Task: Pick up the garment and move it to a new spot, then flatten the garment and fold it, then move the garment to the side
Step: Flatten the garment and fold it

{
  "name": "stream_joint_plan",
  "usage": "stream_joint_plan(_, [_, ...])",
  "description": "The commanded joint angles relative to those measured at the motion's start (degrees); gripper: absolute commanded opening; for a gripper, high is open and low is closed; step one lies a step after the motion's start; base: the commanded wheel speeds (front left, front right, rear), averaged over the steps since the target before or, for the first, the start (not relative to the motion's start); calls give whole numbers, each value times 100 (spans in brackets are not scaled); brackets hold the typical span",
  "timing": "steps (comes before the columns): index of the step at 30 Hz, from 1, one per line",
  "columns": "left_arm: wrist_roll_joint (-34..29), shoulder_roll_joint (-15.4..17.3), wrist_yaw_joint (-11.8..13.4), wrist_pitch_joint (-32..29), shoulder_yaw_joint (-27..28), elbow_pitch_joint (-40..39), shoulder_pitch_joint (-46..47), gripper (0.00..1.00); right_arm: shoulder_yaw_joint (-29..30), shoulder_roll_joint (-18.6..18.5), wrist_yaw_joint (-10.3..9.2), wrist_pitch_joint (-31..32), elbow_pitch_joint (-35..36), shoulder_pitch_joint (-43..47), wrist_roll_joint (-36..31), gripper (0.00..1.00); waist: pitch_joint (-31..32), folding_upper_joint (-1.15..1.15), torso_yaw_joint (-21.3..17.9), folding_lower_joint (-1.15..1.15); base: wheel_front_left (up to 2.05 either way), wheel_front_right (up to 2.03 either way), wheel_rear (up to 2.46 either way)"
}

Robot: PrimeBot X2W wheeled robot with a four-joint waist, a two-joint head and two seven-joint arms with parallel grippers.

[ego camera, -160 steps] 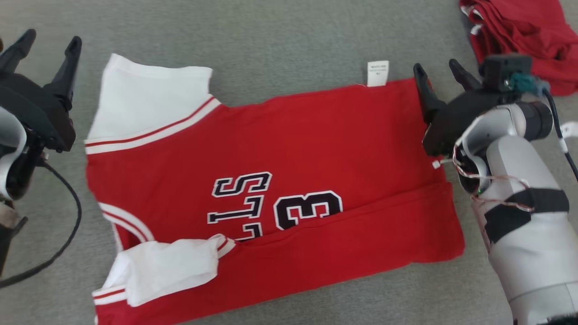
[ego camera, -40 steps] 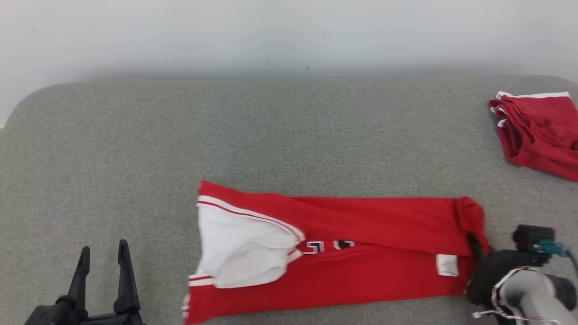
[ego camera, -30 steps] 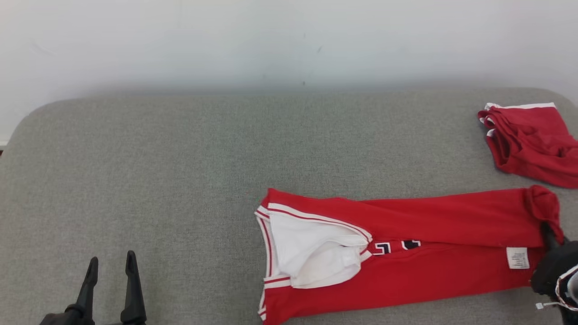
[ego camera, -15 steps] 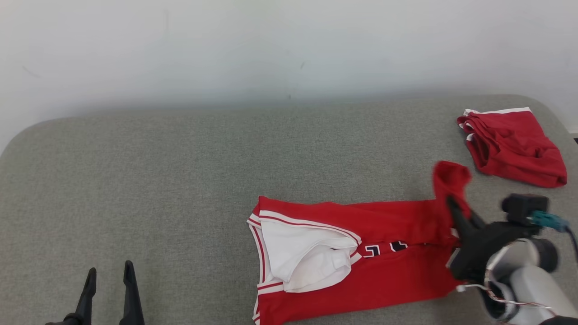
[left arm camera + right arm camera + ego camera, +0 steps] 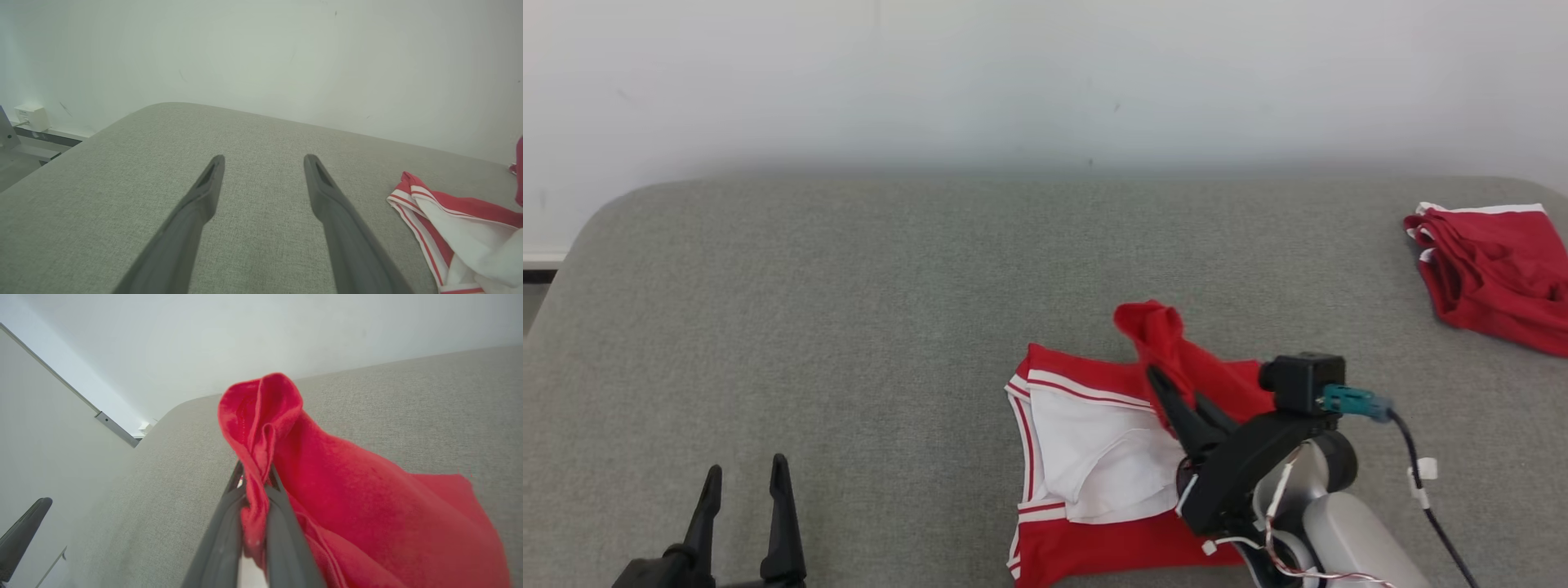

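One pinch holds it: judge the garment (image 5: pixel 1086 445) light and limp. Your right gripper (image 5: pixel 254 473) clamps its 12 o'clock hem (image 5: pixel 261 404); left gripper (image 5: pixel 746 465) stands apart.

left gripper (image 5: pixel 747 465), right gripper (image 5: pixel 1176 390): black, long tapered fingers (image 5: pixel 196 212). Right wrist: black camera box (image 5: pixel 1303 382), teal plug (image 5: pixel 1347 400), tagged black cable (image 5: pixel 1421 498), red-white wires (image 5: pixel 1286 563), pale grey forearm (image 5: pixel 1356 543).
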State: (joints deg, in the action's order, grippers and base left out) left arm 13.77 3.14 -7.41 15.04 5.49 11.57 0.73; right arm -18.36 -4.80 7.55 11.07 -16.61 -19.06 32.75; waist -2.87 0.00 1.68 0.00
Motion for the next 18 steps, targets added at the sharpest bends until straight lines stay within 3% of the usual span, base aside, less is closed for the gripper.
stream_joint_plan(1, [-8, -13, -3, 17, -35, 34, 114, 100, -97, 89, -16, -32, -43, -45, 1, 0, -75, 0, 115, 0, 0, 0, 0])
stream_joint_plan(13, [83, -20, -9, 17, -223, 243, 376, 100, -921, 189, -16, -585, -800, -281, 476, 0, -224, 0, 399, 0, 0, 0, 0])
stream_joint_plan(14, [88, -19, -9, 17, -220, 255, 386, 100, -997, 195, -16, -661, -861, -319, 539, 17, -226, 0, 398, 0, 0, 0, 0])
stream_joint_plan(15, [90, -19, -9, 17, -223, 264, 387, 100, -1043, 192, -16, -750, -955, -368, 524, 100, -227, 0, 392, 0, 0, 0, 0])
stream_joint_plan(18, [82, -19, -8, 17, -235, 283, 392, 100, -1128, 188, -16, -1094, -1187, -522, 265, 100, -215, 0, 369, 0, 0, 0, 0])
